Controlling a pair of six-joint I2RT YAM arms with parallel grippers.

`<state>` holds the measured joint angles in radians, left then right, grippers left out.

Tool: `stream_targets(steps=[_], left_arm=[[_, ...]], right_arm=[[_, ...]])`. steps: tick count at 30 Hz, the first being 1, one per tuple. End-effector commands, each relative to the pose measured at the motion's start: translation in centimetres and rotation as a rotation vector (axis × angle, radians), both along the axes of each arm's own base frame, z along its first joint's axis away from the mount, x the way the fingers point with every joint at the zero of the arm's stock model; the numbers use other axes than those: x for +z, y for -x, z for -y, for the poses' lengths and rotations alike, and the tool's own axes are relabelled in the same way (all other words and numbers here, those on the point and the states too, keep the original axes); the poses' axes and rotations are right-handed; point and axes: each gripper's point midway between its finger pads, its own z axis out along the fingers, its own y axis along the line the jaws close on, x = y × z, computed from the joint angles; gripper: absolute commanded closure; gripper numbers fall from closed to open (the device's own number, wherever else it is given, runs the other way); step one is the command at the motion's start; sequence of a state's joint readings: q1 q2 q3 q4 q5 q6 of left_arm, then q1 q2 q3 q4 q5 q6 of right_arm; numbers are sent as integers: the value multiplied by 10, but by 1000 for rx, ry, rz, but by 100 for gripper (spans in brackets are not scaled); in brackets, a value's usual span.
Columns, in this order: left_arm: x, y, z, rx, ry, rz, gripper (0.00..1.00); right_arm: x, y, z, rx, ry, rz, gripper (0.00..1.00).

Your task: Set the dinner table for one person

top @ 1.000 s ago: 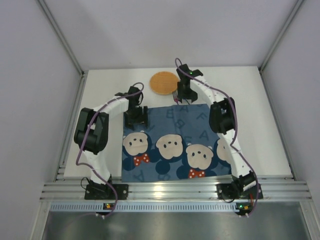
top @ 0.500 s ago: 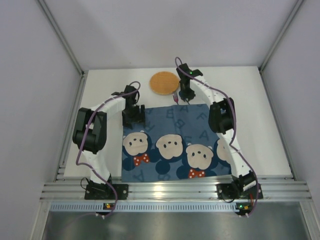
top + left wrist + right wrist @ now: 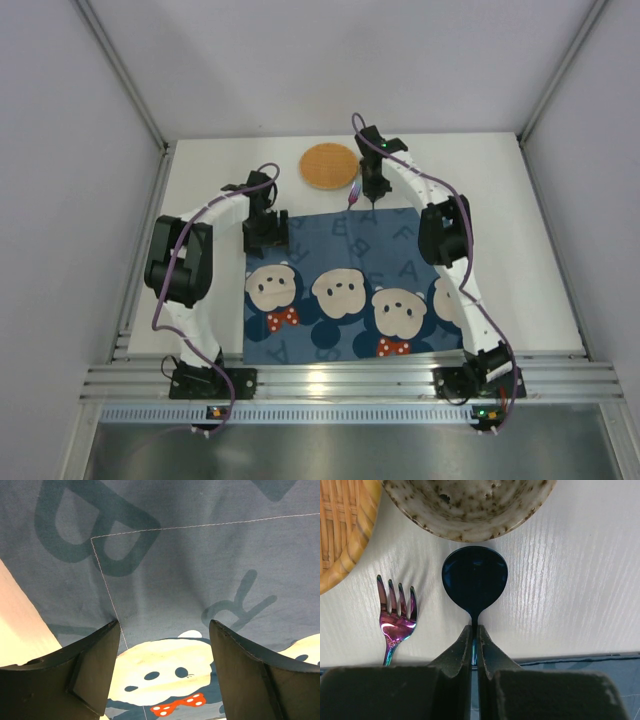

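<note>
The white dinner table (image 3: 500,230) carries a dark blue mouse-print placemat (image 3: 350,290) and a round woven plate (image 3: 328,165) behind it. In the right wrist view a dark blue spoon (image 3: 475,580) lies on the table just past the placemat's far edge. An iridescent fork (image 3: 396,615) lies to its left and a speckled bowl (image 3: 470,505) stands just beyond it. My right gripper (image 3: 474,630) is shut on the spoon's thin handle. My left gripper (image 3: 164,624) hovers open over the placemat's far left corner, with nothing between its fingers.
The woven plate's rim (image 3: 350,545) lies close to the left of the fork. Grey enclosure walls (image 3: 60,150) stand on three sides of the table. A metal rail (image 3: 350,380) runs along the near edge by the arm bases.
My right gripper's jaws have closed onto the spoon's handle. My left gripper shifted slightly toward the placemat's far left corner and stays open.
</note>
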<state>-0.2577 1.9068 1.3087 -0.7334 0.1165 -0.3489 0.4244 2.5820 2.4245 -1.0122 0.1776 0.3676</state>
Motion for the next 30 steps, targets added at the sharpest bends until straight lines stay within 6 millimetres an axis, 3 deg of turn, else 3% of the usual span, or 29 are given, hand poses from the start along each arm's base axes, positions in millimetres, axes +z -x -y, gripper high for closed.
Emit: stream_targets(steps=[1, 4, 5, 7, 8, 10, 11, 13, 14, 19, 20, 22, 23, 25, 26, 27, 29, 30], left_arm=[[8, 2, -3, -15, 4, 13, 23], [14, 3, -3, -18, 4, 21, 23], [17, 3, -3, -18, 6, 27, 23], [19, 3, -4, -13, 5, 31, 23], [20, 4, -4, -9, 4, 30, 23], [24, 3, -4, -1, 4, 43, 23], [26, 2, -4, 1, 4, 45, 23], [31, 1, -3, 12, 8, 59, 23], [34, 0, -3, 16, 9, 68, 23], [45, -8, 0, 39, 12, 107, 23], [50, -13, 3, 39, 9, 123, 23], [52, -19, 6, 44, 5, 135, 23], [56, -25, 12, 37, 4, 151, 23], [60, -32, 17, 42, 1, 163, 23], [64, -40, 22, 37, 4, 177, 23], [65, -43, 25, 37, 3, 178, 23], [73, -49, 34, 27, 7, 198, 23], [72, -51, 36, 23, 2, 199, 23]], right_arm=[[-6, -19, 8, -14, 13, 44, 100], [41, -39, 6, -32, -11, 176, 100], [72, -46, 5, -40, -36, 249, 100], [98, -49, 8, -63, -40, 310, 100], [131, -50, 9, -72, -64, 378, 100], [148, -45, 17, -93, -48, 415, 100], [179, -40, 22, -103, -62, 468, 100], [197, -35, 32, -126, -43, 514, 100], [223, -28, 37, -139, -54, 560, 100], [276, -7, 68, -207, -1, 668, 100], [298, 2, 79, -231, 4, 711, 100], [309, 12, 102, -267, 75, 737, 100], [328, 21, 119, -296, 80, 777, 100], [324, 32, 142, -324, 123, 762, 100], [334, 42, 163, -364, 120, 778, 100], [315, 48, 168, -361, 111, 732, 100], [311, 65, 184, -381, 96, 718, 100], [281, 73, 182, -363, 89, 649, 100]])
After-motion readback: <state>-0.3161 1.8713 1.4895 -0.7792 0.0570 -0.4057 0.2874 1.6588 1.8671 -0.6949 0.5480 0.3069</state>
